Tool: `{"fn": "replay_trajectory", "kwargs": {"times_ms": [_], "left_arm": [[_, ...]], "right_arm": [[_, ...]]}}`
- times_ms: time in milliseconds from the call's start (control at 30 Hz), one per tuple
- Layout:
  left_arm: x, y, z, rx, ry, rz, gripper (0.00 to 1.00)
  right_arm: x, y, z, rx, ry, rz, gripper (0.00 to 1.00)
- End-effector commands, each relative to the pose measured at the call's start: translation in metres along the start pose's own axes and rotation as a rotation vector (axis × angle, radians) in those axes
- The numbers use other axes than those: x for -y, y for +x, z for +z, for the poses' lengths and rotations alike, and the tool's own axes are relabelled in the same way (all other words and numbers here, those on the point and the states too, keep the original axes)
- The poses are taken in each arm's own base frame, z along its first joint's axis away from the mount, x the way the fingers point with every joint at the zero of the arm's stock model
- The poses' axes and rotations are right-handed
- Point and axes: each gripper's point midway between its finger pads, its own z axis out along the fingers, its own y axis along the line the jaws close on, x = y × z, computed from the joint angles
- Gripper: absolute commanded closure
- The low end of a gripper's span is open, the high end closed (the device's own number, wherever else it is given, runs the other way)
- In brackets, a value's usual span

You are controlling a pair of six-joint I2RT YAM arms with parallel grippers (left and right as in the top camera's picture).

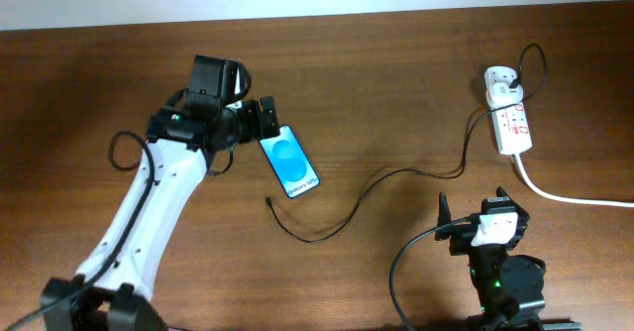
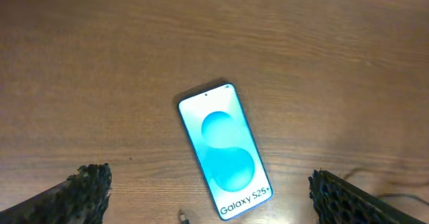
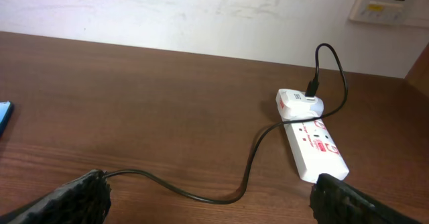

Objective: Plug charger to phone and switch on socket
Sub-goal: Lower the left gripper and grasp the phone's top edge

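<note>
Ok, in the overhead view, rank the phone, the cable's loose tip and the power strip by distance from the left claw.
1. Phone, right beside the left claw.
2. Cable tip, just past the phone's bottom end.
3. Power strip, far across on the right.

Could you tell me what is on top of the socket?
A white plug adapter sits on the far end of the socket, with the charger cable rising from it and looping back across the strip. The adapter's pins and the outlet beneath it are hidden.

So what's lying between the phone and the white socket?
Only the black charger cable, snaking over the table from socket toward phone, seen overhead.
</note>
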Motion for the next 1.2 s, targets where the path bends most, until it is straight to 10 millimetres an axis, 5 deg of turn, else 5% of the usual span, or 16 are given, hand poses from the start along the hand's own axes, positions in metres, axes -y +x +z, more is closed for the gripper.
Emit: {"fn": "replay_trajectory", "kwargs": {"times_ms": [0, 267, 400, 733, 1167], "left_arm": [[-0.008, 0.000, 0.019, -0.019, -0.063, -0.053, 0.01], [-0.009, 0.017, 0.053, -0.071, -0.147, -0.111, 0.01], [0.007, 0.024, 0.066, -0.077, -0.132, -0.145, 0.01], [0.019, 0.073, 0.122, -0.196, -0.205, -0.226, 0.01], [0.020, 0.111, 0.153, -0.308, -0.235, -0.308, 0.01]], "right_arm": [[0.001, 0.003, 0.001, -0.004, 0.002, 0.005, 0.02], [0.001, 0.003, 0.001, -0.004, 0.002, 0.005, 0.02], [0.001, 0.003, 0.001, -0.004, 0.002, 0.005, 0.02], [0.001, 0.003, 0.001, -0.004, 0.002, 0.005, 0.01], [0.001, 0.003, 0.001, -0.004, 0.002, 0.005, 0.02]]}}
